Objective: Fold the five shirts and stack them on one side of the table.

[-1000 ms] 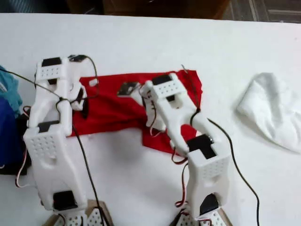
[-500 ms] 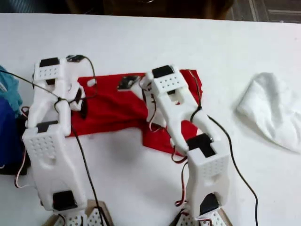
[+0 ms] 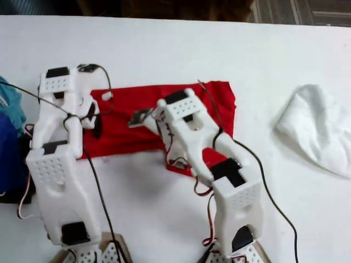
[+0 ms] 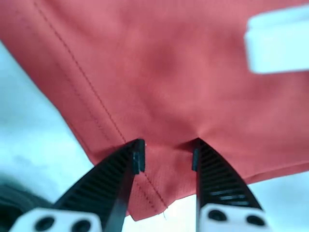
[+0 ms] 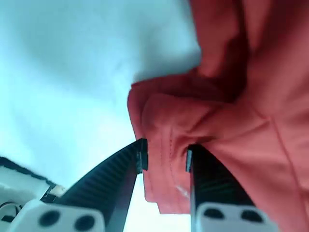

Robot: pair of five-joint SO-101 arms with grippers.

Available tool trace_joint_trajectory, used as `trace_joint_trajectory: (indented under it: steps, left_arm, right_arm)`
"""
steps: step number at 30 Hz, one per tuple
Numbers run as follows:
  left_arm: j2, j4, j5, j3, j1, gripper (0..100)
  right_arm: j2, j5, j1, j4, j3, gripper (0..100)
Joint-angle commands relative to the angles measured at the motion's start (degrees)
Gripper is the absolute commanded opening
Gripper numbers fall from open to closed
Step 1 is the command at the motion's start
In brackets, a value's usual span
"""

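Two claws stand part open on one red shirt (image 3: 131, 123), which lies spread across the middle of the bench (image 3: 164, 44). Your left claw (image 4: 166, 154) is part open on the hem near a corner at the shirt's left end. The cloth puckers at both tips, so it probably serves as an anchor that stops the shirt sliding while the other side is folded. Your right claw (image 5: 164, 157) stands part open over a bunched, doubled lip of the same shirt. In the high view it sits over the shirt's middle, apparently placed to carry the right part across towards the anchored end.

You have open bench beyond the shirt's far edge, which lies straight and well short of the bench's far side. You also have a bare strip on the near side, between the two arms. The shirt's near right corner lies partly under your right arm, so watch that it does not drag.

To the right, well apart, a crumpled white shirt (image 3: 318, 131) waits. At the left edge, just beside your left arm, lie blue shirts (image 3: 8, 131), so that looks like the stacking side. Keep the fold clear of the cables over the cloth.
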Motion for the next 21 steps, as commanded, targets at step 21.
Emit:
trace_joint_trajectory:
  steps: [21]
  left_arm:
    - [-1.1, 3.2, -4.5, -0.3, -3.6, 18]
  right_arm:
    - [-7.9, 0.1, -0.4, -3.8, 4.8, 1.8]
